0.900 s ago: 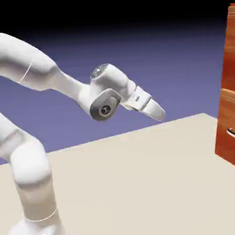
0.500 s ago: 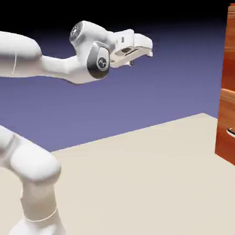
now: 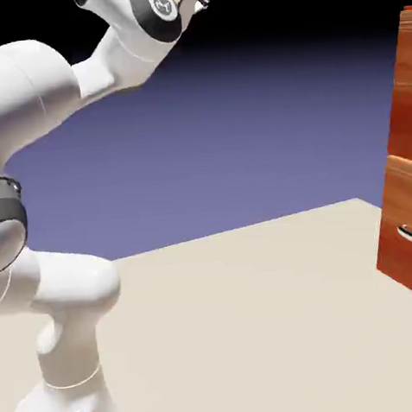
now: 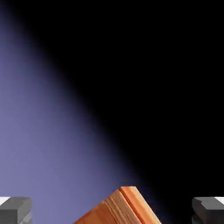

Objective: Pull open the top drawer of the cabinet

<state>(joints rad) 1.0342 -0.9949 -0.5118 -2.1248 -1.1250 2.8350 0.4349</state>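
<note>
Hand view shows me my pincer (image 4: pixel 112 212) spread wide, holding nothing, a corner of the cabinet (image 4: pixel 118 210) between its fingertips (image 4: pixel 15 210). Exterior view: cabinet (image 3: pixel 405 161) on the tabletop (image 3: pixel 251 310), right edge.

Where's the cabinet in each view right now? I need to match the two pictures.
Exterior view: the cabinet stands at the right edge, cut off by the frame.
Hand view: only a wooden corner of it pokes up at the bottom middle, between the grey fingertips.
Shared landmark: the blue-violet backdrop.
</note>
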